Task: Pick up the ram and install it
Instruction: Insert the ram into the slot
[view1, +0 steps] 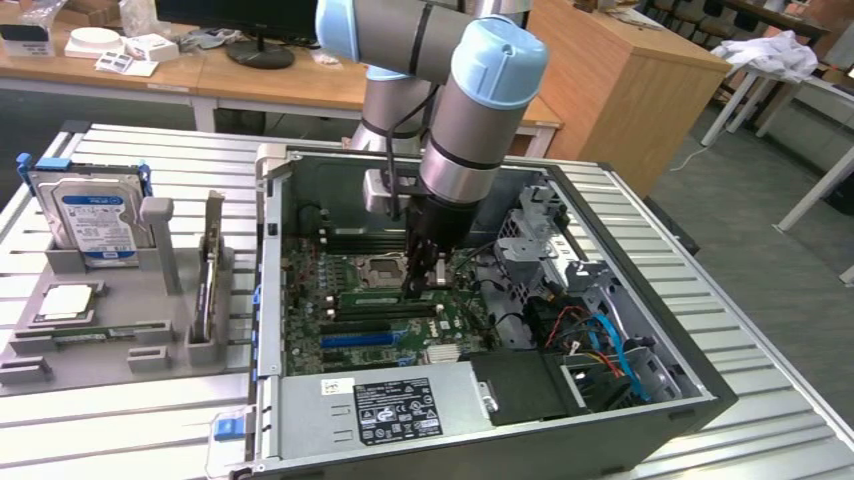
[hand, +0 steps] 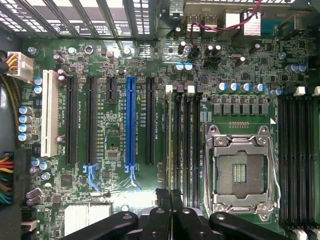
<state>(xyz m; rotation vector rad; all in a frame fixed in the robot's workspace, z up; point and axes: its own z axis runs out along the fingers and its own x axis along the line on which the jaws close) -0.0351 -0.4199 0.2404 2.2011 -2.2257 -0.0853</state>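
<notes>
Ribbed metal table (view1: 134, 430) bears an open dark computer case (view1: 627, 435), inside which the black gripper (view1: 430, 288) (hand: 169, 194), jaws together, hovers over the long green ram stick (view1: 384, 296) (hand: 170, 140) beside the square silver processor socket (view1: 380, 268) (hand: 240, 170).

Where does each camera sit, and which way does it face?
Exterior view: off the arm, high beside the open PC case, looking down into it; shows the arm and gripper.
Wrist view: on the wrist, facing straight onto the motherboard; shows the shut gripper.
Shared: motherboard, empty CPU socket, gripper.
</notes>
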